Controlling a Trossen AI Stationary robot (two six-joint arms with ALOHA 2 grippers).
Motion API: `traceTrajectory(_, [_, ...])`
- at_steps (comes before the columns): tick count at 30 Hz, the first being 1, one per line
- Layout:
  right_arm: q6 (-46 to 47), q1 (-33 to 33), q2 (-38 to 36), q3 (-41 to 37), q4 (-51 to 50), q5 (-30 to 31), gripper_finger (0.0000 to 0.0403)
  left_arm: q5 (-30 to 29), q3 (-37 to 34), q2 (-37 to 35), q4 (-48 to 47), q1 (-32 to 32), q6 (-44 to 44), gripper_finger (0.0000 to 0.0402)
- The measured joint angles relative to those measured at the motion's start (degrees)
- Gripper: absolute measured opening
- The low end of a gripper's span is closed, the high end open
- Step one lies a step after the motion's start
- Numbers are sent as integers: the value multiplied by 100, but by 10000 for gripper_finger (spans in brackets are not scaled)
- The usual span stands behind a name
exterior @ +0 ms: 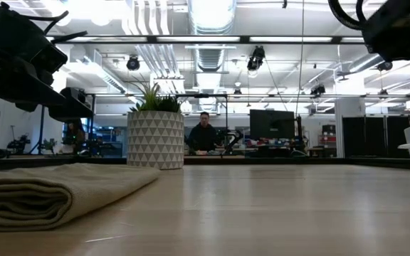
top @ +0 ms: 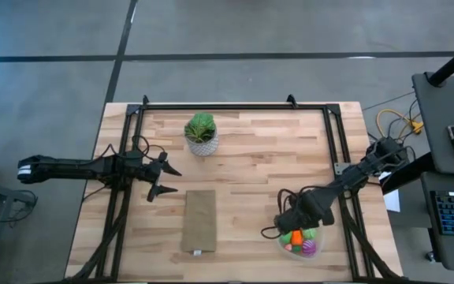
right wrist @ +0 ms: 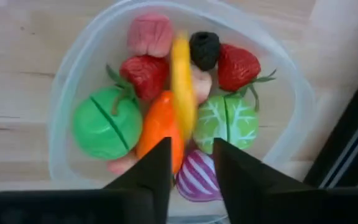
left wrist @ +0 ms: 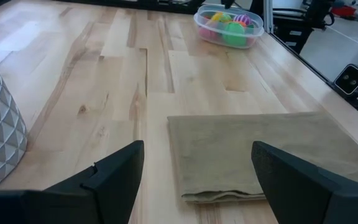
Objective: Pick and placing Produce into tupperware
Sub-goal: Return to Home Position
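The clear round tupperware sits near the table's near right corner. It holds several toy produce pieces: a green round one, an orange one, two red strawberries, a green cabbage piece, a purple striped one and a blurred yellow piece on top of the pile. My right gripper hovers just above the container, open with a narrow gap, and touches nothing. My left gripper waits open over the table's left side, left of the brown folded cloth. The tupperware also shows far off in the left wrist view.
A leafy plant in a white patterned pot stands at the table's far middle. A brown folded cloth lies flat near the table's centre, toward the near edge. Black frame rails run along the table's sides. A person sits in the room beyond.
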Motion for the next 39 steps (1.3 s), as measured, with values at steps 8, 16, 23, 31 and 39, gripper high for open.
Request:
traceTrajectory(8, [-413, 4, -39, 246, 230, 354, 177, 1, 0, 0, 0, 0, 0, 283])
traceTrajectory(16, [-2129, -60, -51, 1316, -6, 2858, 182, 1, 0, 0, 0, 0, 0, 283])
traceTrajectory(23, [-4897, 77, -580, 2563, -349, 3959, 178, 0, 0, 1, -2, -2, 0, 283])
traceTrajectory(31, [-7429, -1036, -1669, 3266, -198, 3320, 163, 0, 0, 1, -2, -1, 0, 283])
traceTrajectory(39, [-8130, -924, -2641, 3352, 745, 4125, 164, -1, 0, 2, 0, 0, 0, 283])
